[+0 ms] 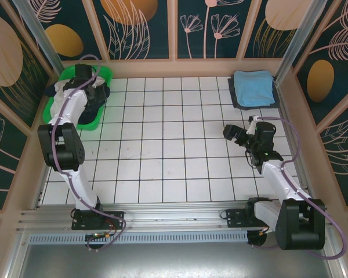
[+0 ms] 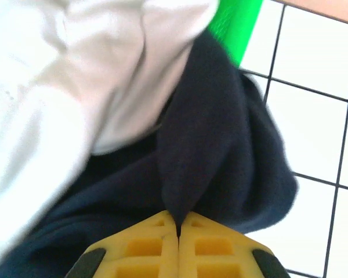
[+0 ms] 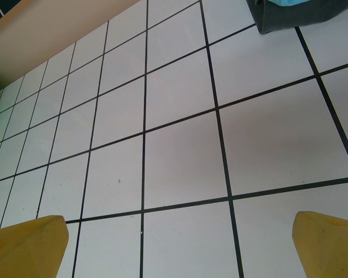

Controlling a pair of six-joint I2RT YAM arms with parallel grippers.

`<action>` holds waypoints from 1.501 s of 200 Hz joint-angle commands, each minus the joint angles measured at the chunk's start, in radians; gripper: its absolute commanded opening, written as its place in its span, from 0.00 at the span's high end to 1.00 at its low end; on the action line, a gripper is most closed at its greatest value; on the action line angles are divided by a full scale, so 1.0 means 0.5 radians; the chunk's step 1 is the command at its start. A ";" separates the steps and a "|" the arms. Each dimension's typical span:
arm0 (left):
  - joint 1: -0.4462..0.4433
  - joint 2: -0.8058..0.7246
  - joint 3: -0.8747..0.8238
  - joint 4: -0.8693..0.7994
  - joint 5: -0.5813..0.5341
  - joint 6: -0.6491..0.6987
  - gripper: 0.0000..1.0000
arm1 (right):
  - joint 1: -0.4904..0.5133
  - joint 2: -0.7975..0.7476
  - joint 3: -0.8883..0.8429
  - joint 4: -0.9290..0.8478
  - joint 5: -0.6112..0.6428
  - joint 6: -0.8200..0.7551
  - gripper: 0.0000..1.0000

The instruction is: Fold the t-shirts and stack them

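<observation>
The left gripper (image 2: 178,225) is clamping its yellow fingers (image 2: 145,249) tight together on a fold of the dark navy t-shirt (image 2: 220,156). The navy cloth is bunching up at the green basket (image 2: 235,26) in the far left corner of the tiled table (image 1: 162,145). A white t-shirt (image 2: 52,87) is lying crumpled right against it, touching it. Across the way, the right gripper (image 3: 177,243) is hanging above bare tiles with its jaws spread wide, grasping nothing. In the far right corner, a folded light blue t-shirt (image 1: 252,86) is resting on a darker folded one (image 1: 252,106).
</observation>
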 commanded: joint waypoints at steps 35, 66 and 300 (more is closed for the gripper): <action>0.033 0.269 1.539 -0.588 -0.294 0.018 1.00 | -0.020 -0.037 -0.030 0.040 -0.020 0.014 0.01; 0.062 0.068 1.700 -0.267 -0.390 -0.025 1.00 | -0.024 -0.056 -0.033 0.031 -0.020 0.015 0.01; -0.576 -1.136 0.128 1.526 0.896 -0.712 1.00 | 0.042 -0.365 -0.003 0.173 -0.412 0.070 0.06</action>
